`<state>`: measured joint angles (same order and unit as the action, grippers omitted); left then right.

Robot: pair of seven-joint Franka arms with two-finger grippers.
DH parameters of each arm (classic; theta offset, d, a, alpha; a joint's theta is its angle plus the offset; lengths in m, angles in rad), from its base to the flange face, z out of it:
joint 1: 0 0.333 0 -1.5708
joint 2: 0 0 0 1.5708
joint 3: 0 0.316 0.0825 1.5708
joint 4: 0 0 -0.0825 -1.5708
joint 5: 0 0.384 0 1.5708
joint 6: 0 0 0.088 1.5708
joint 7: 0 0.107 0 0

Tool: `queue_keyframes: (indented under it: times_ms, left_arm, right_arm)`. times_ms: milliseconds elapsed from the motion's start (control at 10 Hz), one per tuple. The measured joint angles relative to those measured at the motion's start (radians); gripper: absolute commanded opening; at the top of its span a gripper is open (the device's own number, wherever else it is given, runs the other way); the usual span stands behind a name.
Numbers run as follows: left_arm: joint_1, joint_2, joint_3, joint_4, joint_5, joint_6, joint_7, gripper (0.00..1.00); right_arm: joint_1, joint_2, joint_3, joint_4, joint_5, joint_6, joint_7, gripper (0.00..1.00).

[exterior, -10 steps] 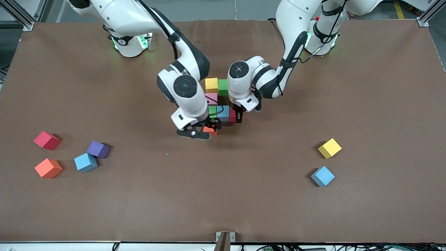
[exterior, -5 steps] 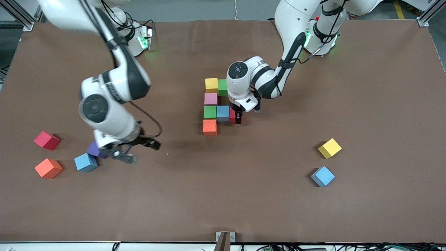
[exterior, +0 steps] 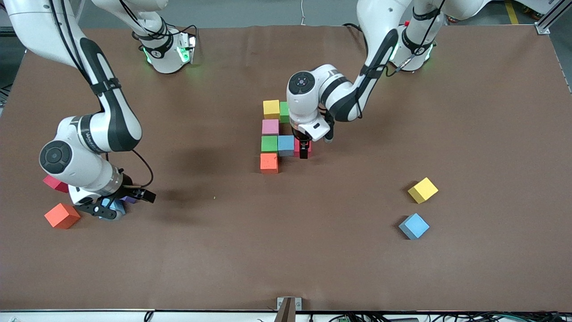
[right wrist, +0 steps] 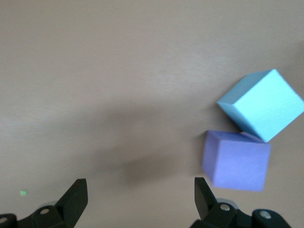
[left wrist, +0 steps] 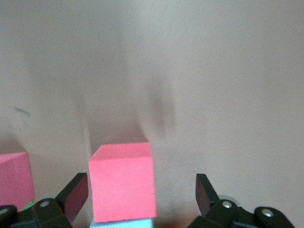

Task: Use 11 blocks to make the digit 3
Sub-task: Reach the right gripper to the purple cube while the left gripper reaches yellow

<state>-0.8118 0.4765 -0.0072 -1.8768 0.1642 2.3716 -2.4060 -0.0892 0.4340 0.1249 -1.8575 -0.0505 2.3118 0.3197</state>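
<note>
Eight blocks stand together mid-table: yellow, green, red, pink, green, blue, orange, and a red block half hidden under the left hand. My left gripper is open around that red block, which sits close to one finger. My right gripper hangs open over a loose blue block and a purple block, with nothing between its fingers.
At the right arm's end lie a loose red block and an orange block. Toward the left arm's end lie a yellow block and, nearer the camera, a blue block.
My right arm swung away from the orange block mid-table to the loose blue and purple blocks at its own end. My left gripper opened and let go of the red block.
</note>
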Motion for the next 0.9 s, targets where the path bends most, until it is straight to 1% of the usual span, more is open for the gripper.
queue_keyframes:
  times_ms: [200,300,400,500,700,900]
  left_arm:
    - [0.104,-0.047,0.005,-0.001,0.0,-0.029,0.123,1.0]
    - [0.174,-0.052,0.006,-0.003,0.001,-0.03,0.211,1.0]
    - [0.243,-0.052,0.006,-0.009,0.003,-0.03,0.314,1.0]
    - [0.307,-0.05,0.007,-0.017,0.011,-0.03,0.424,1.0]
    - [0.425,-0.047,0.006,-0.021,0.02,-0.03,0.69,1.0]
    - [0.514,-0.047,0.004,-0.022,0.023,-0.03,0.929,1.0]
  right_arm:
    - [-0.052,-0.002,0.001,-0.039,0.0,0.04,-0.021,0.99]
    - [-0.072,-0.002,0.001,-0.072,0.0,0.091,-0.028,0.99]
    - [-0.091,-0.002,0.0,-0.109,0.0,0.143,-0.046,0.99]
    - [-0.112,-0.002,0.001,-0.132,0.0,0.164,-0.068,0.99]
    - [-0.137,-0.002,0.001,-0.151,0.0,0.172,-0.086,0.99]
    - [-0.139,-0.002,0.002,-0.158,0.0,0.212,-0.088,0.99]
